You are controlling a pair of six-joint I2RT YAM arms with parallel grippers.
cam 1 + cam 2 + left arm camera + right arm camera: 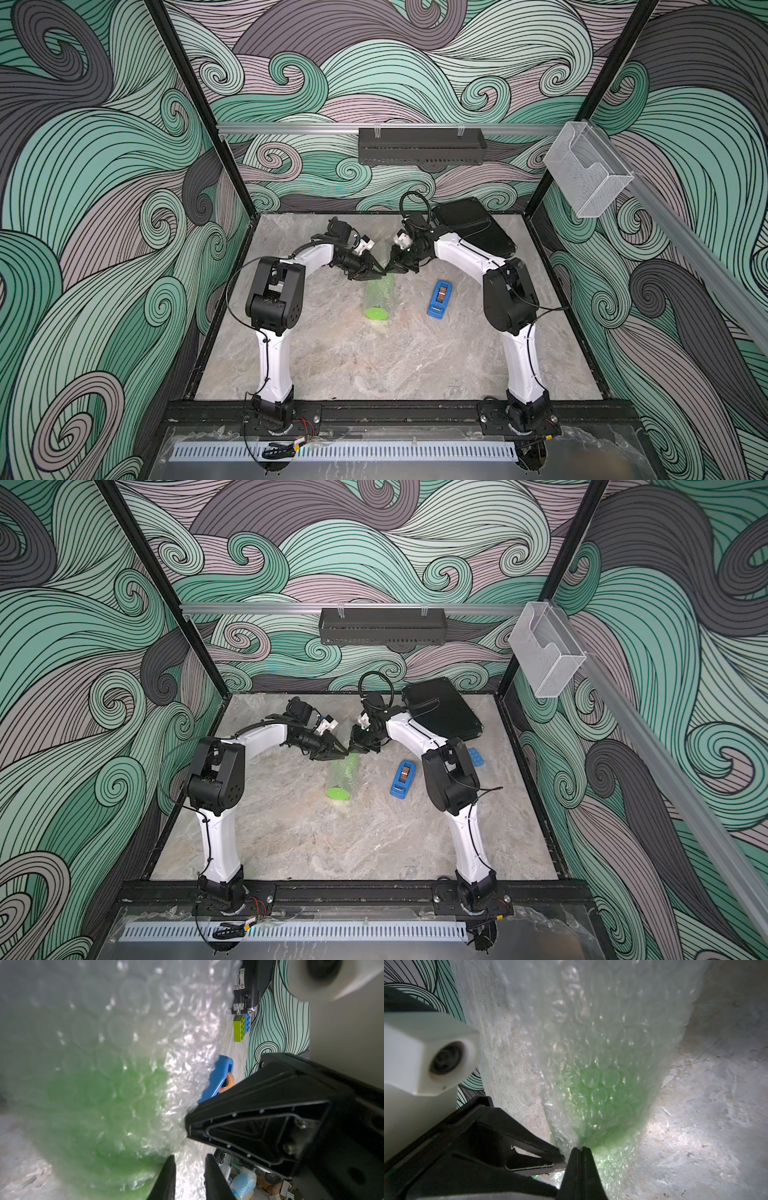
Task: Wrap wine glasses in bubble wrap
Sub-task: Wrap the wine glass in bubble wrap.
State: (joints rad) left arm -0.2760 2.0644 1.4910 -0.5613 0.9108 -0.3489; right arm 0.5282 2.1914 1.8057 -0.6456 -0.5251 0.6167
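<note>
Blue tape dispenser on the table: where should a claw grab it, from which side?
I'd take the blue tape dispenser across its narrow width near mid-length, coming straight down from above. It lies flat on the table, and its two long sides look straight, parallel and free of neighbours.

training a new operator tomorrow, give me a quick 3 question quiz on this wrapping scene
1. True or false: the bubble wrap covers the foot of the goblet.
2. Pick one: the right gripper is shut on A the goblet's bare foot, B the bubble wrap, C nothing.
3. Fill in: the blue tape dispenser lies on the table on the ___ arm's side of the goblet.

Key
1. False: the foot sticks out bare at the near end of the roll.
2. B
3. right
</note>
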